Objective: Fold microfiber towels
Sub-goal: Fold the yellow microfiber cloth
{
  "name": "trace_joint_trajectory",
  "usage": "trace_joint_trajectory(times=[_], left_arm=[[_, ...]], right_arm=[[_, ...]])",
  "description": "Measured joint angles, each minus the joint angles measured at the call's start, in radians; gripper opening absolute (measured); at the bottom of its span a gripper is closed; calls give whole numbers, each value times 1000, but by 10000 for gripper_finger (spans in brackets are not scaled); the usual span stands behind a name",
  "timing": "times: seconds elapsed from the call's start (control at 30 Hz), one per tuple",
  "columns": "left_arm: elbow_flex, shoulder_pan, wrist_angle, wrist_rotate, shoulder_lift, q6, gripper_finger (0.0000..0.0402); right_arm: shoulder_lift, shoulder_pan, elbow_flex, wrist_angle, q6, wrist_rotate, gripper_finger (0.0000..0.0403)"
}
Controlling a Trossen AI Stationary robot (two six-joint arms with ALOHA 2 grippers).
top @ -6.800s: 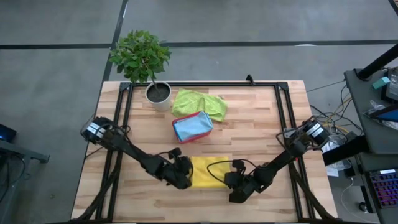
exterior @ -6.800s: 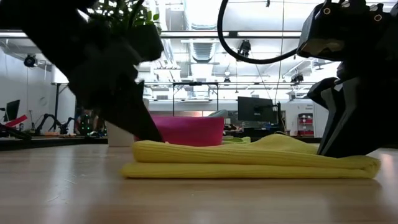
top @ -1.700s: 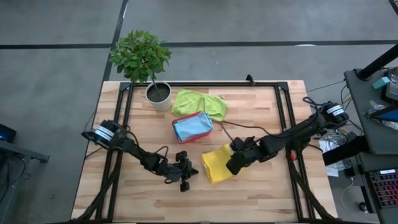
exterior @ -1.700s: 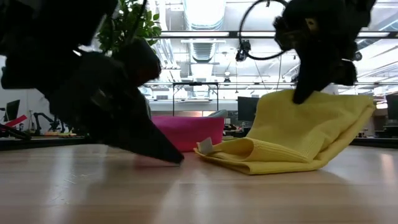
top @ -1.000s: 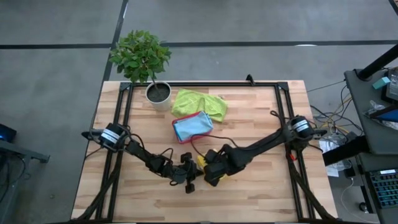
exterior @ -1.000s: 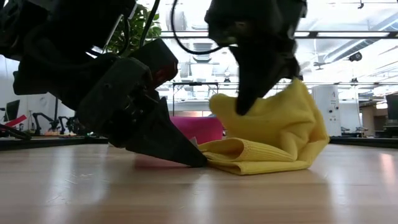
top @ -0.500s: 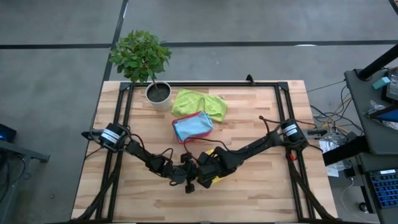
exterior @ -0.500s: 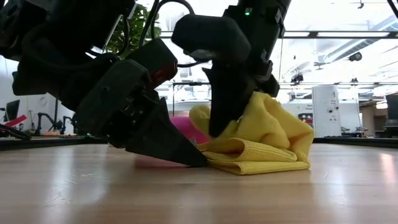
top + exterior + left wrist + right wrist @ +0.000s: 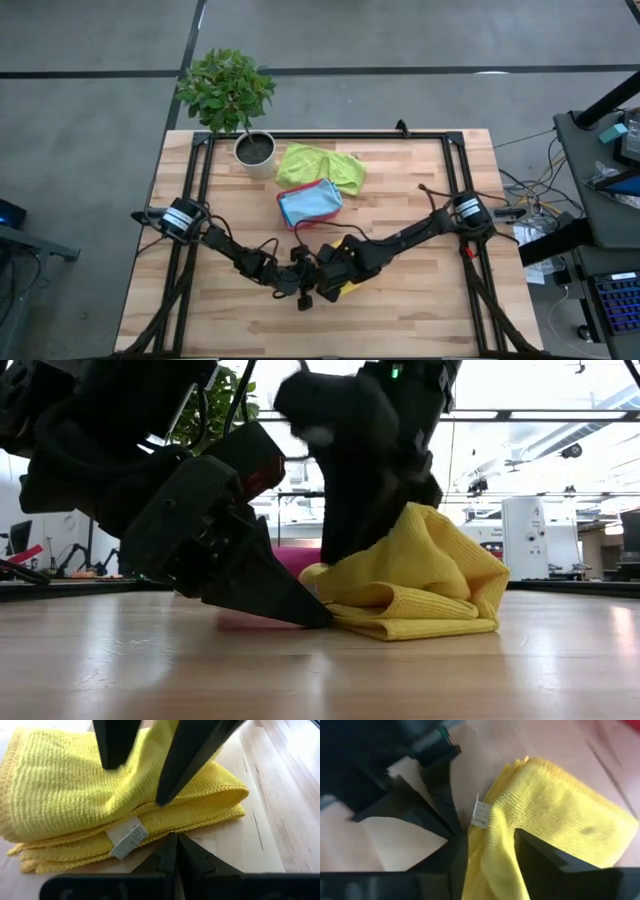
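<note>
Yellow towel (image 9: 420,590) folded in ribbed layers, white tag showing - left hand (image 9: 303,287) shut beside it; right hand (image 9: 328,283) parted over the top fold.

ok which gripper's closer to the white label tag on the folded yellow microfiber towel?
Left. The left gripper is shut, its tip just short of the white label tag. The right gripper is open, its fingers on the folded yellow microfiber towel above the tag.

Right gripper (image 9: 345,530) fingers have parted on yellow towel (image 9: 425,585).
</note>
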State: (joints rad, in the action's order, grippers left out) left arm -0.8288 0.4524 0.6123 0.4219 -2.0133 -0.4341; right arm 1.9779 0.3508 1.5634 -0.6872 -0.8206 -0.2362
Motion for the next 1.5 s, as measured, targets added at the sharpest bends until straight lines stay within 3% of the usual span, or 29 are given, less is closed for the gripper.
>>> trace_joint_trajectory(times=[0.2, 0.37, 0.5, 0.7, 0.83, 0.97, 1.13, 1.27, 1.5], left_arm=[[5, 7, -20, 0, 32, 29, 0], [5, 7, -33, 0, 58, 30, 0], [6, 7, -31, 0, 56, 23, 0], [6, 7, -30, 1, 55, 22, 0], [6, 5, -29, 3, 55, 22, 0], [6, 3, -29, 3, 47, 22, 0], [6, 0, -27, 3, 29, 21, 0], [6, -2, -20, 3, 26, 20, 0], [7, -2, -26, 3, 33, 20, 0]], right_arm=[[-93, 14, -1, -35, 77, -3, 189], [-184, 63, -28, -92, 125, -76, 186], [-221, 106, -68, -154, 122, -169, 138], [-228, 139, -187, -128, 123, -221, 25], [-217, 142, -305, 54, 142, -242, 13], [-200, 142, -419, 345, 233, -234, 10], [-178, 148, -510, 673, 341, -171, 9], [-159, 147, -537, 787, 368, -156, 9], [-106, 146, -541, 807, 375, -159, 9]])
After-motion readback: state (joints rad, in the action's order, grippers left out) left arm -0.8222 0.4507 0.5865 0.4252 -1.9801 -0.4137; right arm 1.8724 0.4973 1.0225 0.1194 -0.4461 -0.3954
